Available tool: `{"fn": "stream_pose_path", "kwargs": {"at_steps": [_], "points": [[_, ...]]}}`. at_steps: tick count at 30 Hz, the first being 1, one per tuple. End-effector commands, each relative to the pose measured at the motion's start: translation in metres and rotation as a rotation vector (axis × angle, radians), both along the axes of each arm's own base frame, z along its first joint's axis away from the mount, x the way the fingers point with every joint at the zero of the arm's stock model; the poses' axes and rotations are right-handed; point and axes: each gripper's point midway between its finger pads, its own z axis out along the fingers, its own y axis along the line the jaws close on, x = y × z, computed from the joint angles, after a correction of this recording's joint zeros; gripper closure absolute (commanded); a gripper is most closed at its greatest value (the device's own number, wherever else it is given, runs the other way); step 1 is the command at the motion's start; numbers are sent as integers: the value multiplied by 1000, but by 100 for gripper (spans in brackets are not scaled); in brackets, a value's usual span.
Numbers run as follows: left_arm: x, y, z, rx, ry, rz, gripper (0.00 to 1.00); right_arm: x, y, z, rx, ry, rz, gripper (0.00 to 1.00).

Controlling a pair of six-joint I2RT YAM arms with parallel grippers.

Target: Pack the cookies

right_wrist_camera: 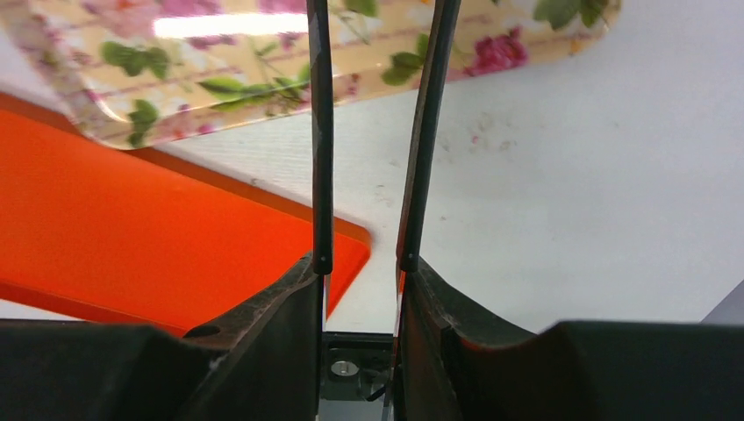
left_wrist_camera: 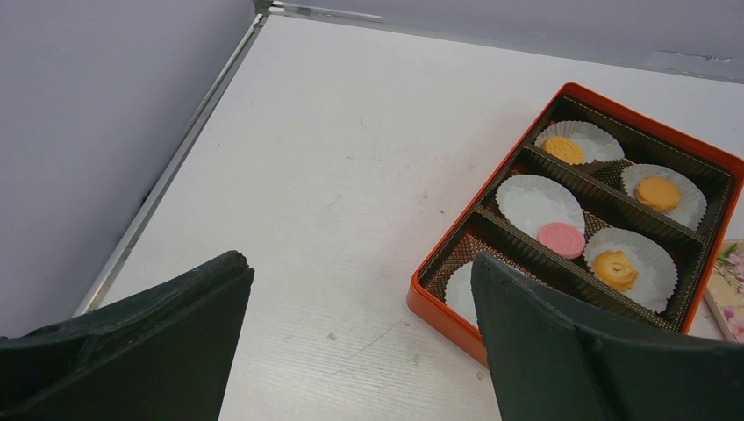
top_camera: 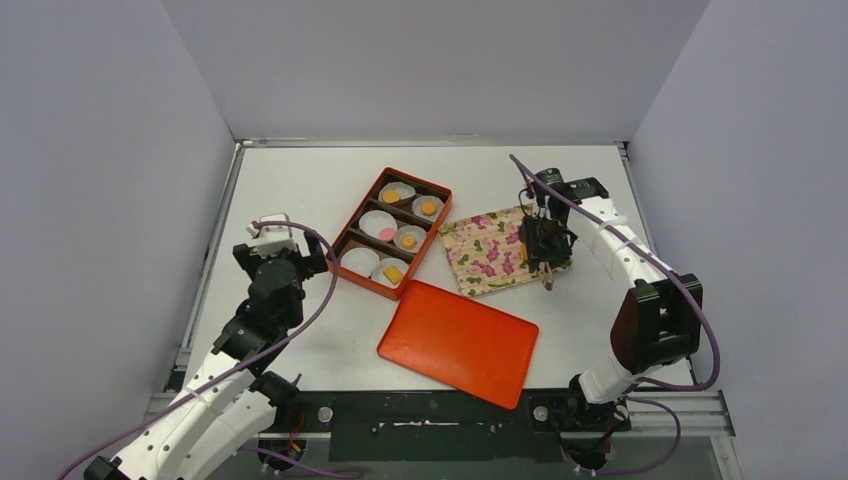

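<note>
Nearest of all are the two black fingers of the right claw (right_wrist_camera: 361,272), pressed onto a pair of thin dark tweezers (right_wrist_camera: 319,132) whose blades run forward with only a narrow gap between them. The tips pass out of sight over the edge of the cream tray printed with pink flowers (top_camera: 480,250), so I cannot tell whether a cookie sits between them. Nearer the arm bases and to this claw's left lies the flat orange rectangular lid (top_camera: 458,343). Beyond the tray, further to its left, stands the orange rectangular box with dark brown dividers (left_wrist_camera: 443,323). The cookies (left_wrist_camera: 658,193) I can see are in there: round orange-yellow ones in white fluted paper cups (left_wrist_camera: 535,200), and a pink one at a cup's rim. One cup at the box's near end looks empty. The left claw (left_wrist_camera: 355,289) hangs spread wide, gripping nothing, with the box just ahead to its right.

My reading is that a pick from the tray is in hand. Next comes a carry leftward to the empty cup, lowering before release.
</note>
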Motion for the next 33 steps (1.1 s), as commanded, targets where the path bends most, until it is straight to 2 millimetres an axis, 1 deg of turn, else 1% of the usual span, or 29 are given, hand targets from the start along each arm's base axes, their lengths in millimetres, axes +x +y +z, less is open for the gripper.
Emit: {"fn": "stream_pose_path", "kwargs": {"at_steps": [1, 6, 8, 10, 12, 15, 18, 22, 25, 29, 33], "points": [[3, -2, 10, -18, -39, -4, 7, 16, 34, 37, 16, -136, 92, 83], [2, 0, 11, -17, -40, 5, 7, 29, 84, 57, 59, -219, 213, 85], [2, 1, 11, -17, -41, 10, 7, 35, 110, 67, 84, -259, 268, 85], [1, 3, 11, -18, -42, 15, 7, 36, 137, 73, 102, -286, 328, 85], [1, 5, 12, -22, -45, 23, 7, 38, 161, 77, 124, -313, 377, 85], [1, 7, 13, -25, -49, 32, 7, 38, 198, 78, 155, -334, 452, 85], [0, 9, 13, -26, -49, 41, 7, 36, 229, 75, 167, -341, 523, 85], [-1, 11, 14, -27, -53, 50, 7, 32, 265, 68, 193, -347, 597, 85], [-1, 12, 14, -28, -55, 52, 7, 25, 289, 57, 216, -333, 649, 85], [-2, 14, 15, -32, -61, 63, 7, 20, 310, 42, 222, -318, 691, 85], [-2, 15, 14, -33, -63, 69, 7, 17, 322, 27, 230, -299, 713, 85]]}}
